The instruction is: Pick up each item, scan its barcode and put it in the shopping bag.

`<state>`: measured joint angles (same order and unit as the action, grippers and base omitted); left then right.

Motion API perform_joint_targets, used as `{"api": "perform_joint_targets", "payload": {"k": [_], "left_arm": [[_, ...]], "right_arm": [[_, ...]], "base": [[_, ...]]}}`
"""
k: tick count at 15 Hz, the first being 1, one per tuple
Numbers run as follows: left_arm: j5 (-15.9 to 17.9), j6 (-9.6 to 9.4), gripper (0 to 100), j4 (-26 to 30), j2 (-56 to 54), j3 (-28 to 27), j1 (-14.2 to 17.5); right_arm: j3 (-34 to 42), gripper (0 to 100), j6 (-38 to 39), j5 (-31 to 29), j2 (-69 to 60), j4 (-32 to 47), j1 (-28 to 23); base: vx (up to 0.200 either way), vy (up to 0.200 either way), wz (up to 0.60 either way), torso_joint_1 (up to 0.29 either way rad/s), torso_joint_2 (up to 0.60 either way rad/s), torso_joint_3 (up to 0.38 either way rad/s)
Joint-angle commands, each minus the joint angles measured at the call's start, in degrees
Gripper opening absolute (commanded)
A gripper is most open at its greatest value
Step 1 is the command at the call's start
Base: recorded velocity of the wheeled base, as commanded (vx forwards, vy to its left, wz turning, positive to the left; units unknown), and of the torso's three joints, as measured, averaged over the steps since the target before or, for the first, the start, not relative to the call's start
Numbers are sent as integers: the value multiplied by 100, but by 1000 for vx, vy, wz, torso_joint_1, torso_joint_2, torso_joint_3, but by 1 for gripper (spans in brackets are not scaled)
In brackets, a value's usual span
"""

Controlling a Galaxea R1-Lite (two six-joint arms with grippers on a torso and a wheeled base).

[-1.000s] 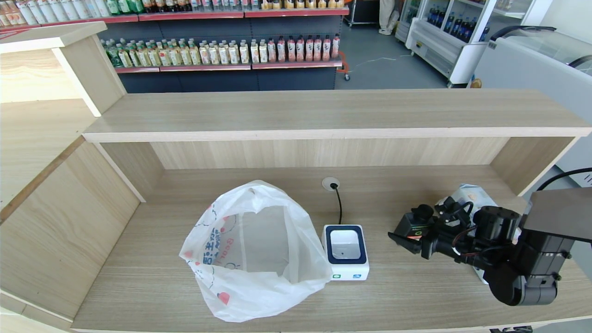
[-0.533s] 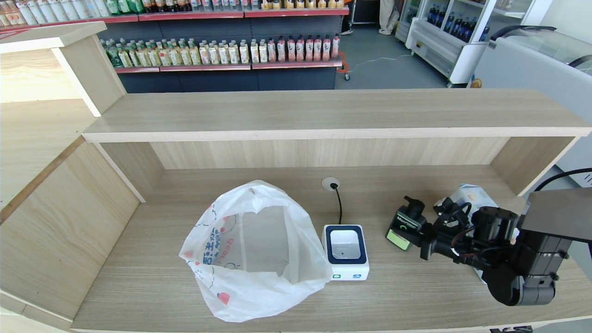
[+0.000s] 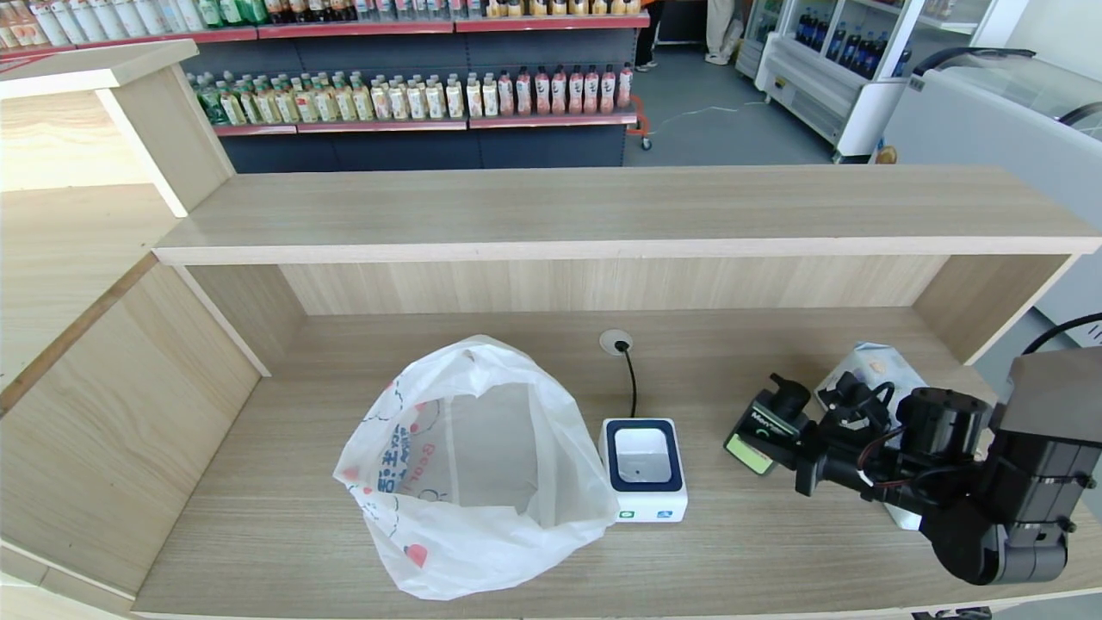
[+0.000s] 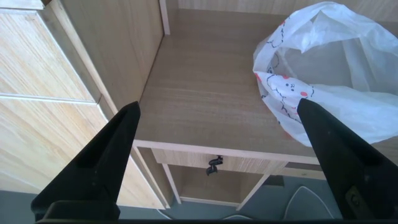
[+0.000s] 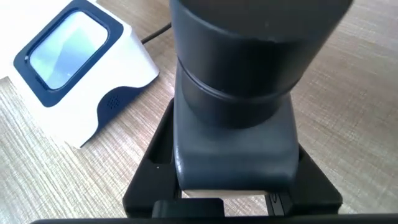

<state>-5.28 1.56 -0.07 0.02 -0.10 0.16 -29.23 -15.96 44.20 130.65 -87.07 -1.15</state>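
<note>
Left gripper (image 4: 219,106) is hanging nearest the robot, off the near left corner of the counter (image 3: 758,551), fingers spread apart and carrying nothing.

Right gripper (image 3: 796,435) is clamping a dark bottle (image 3: 762,420) and holding it just above the counter on the right side. The bottle is lying tilted: its cap is pointing away from the robot, and its base end with the green label is pointing near and left. I cannot tell where the barcode is.

Key relation: the scanner (image 3: 643,469) is sitting to the robot's left of the bottle, near it but not under it, with its window facing up. The coming move is probably a lift up and to the right by the right arm, before the bottle's labelled side is turned down over the window. The right arm is the nearer one to both.

The shopping bag (image 3: 469,469) is standing open just beside the scanner, on its far-left side from the bottle, touching or almost touching it.

Farther back, a white packet (image 3: 874,362) is lying behind the right arm, and the scanner's cable (image 3: 631,379) is running to a hole in the counter.
</note>
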Motion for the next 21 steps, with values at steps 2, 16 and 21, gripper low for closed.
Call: {"api": "perform_joint_targets", "payload": {"k": [2,16,21], "left_arm": [[-8,2,100,-1,-2,1,2],[1,2,100,-1,-2,1,2],[1,2,100,-1,-2,1,2]], "right_arm": [[216,0,-329,18,-707,-3,-79],[1614,0,-3555,71,-4645,32,-360],[1605,0,-4794,176,-4988,67,-52]], "base": [[0,0,0,0,0,0],[0,0,0,0,0,0],[0,0,0,0,0,0]]}}
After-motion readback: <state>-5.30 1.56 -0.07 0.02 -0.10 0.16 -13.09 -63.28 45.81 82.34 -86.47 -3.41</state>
